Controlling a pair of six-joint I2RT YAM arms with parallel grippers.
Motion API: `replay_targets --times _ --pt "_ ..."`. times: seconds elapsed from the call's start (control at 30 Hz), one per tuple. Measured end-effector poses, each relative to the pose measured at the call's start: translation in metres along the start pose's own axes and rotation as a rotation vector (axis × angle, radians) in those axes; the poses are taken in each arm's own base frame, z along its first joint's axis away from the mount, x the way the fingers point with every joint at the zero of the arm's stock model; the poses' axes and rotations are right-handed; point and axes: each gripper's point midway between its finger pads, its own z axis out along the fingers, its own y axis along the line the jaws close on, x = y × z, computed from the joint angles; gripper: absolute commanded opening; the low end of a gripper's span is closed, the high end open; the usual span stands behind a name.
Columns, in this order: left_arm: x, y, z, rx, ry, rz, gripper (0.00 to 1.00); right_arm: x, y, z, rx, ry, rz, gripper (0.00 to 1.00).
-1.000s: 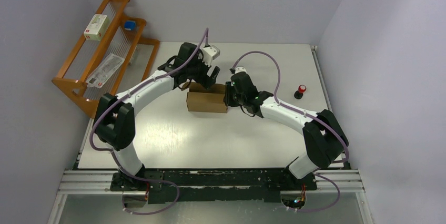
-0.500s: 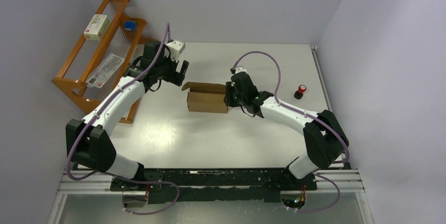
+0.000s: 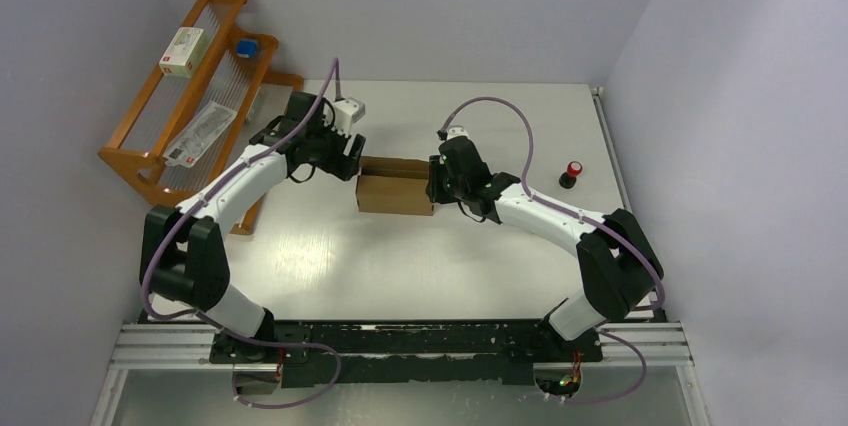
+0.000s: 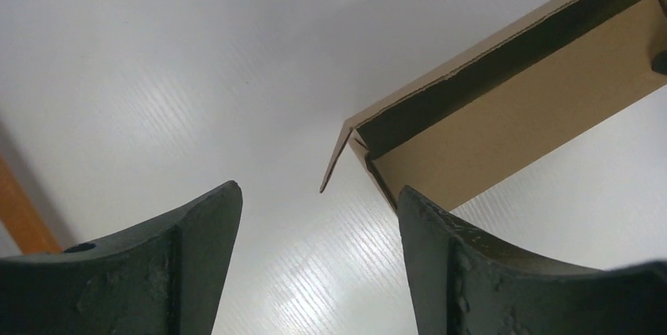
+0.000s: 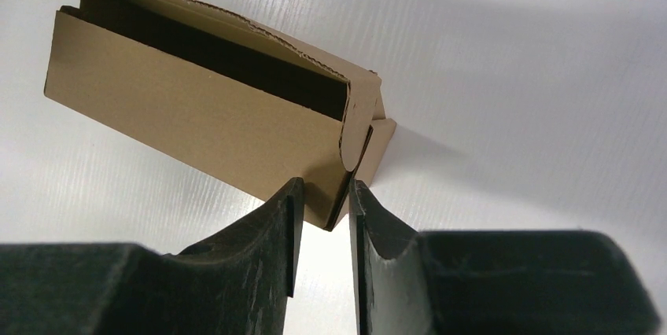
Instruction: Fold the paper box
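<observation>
The paper box point(image 3: 393, 192) is a small brown cardboard box lying on the white table, its top open along the far side. My right gripper point(image 3: 433, 182) is shut on the box's right end; in the right wrist view its jaws point(image 5: 326, 185) pinch the corner and end flap of the box point(image 5: 197, 123). My left gripper point(image 3: 351, 158) is open and empty just left of the box. In the left wrist view point(image 4: 318, 190) the box's left end flap point(image 4: 337, 158) sticks out just ahead of the open fingers, apart from them.
An orange wooden rack point(image 3: 140, 161) stands at the far left, holding a small white box point(image 3: 185, 51), a blue item point(image 3: 246, 47) and a leaflet point(image 3: 200, 131). A small black object with a red cap point(image 3: 572, 174) stands right of the right arm.
My left gripper left the box's far side, swung out left toward the rack, then came back to the box's left end. The right gripper and box stayed put.
</observation>
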Motion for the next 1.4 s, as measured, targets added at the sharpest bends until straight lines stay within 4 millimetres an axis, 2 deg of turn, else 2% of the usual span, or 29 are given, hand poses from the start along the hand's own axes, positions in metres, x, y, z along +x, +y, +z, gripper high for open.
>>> replay_targets --times 0.17,0.33,0.5,0.73,1.0,1.27,1.4 --pt "0.005 -0.005 0.012 0.05 0.024 0.011 0.58 0.0 0.0 0.0 -0.001 0.0 0.0 0.3" --pt "0.003 -0.005 0.022 0.083 0.032 0.012 0.47 0.0 0.001 0.0 -0.003 0.001 0.0 0.29" --pt "0.003 -0.007 0.022 0.1 0.029 0.011 0.31 0.0 0.001 0.0 -0.004 0.001 0.0 0.29" --pt "0.002 -0.011 0.022 0.125 0.024 0.013 0.18 0.0 0.001 0.0 -0.004 0.001 0.0 0.28" --pt "0.0 -0.016 0.019 0.143 0.017 -0.035 0.17 0.0 0.001 0.0 -0.005 0.001 0.001 0.28" --pt "0.0 -0.022 0.014 0.142 0.028 -0.135 0.06 0.0 0.003 0.0 -0.007 0.002 0.004 0.28" --pt "0.0 -0.025 0.012 0.141 0.03 -0.187 0.05 0.0 0.004 0.001 -0.005 0.004 0.005 0.28"
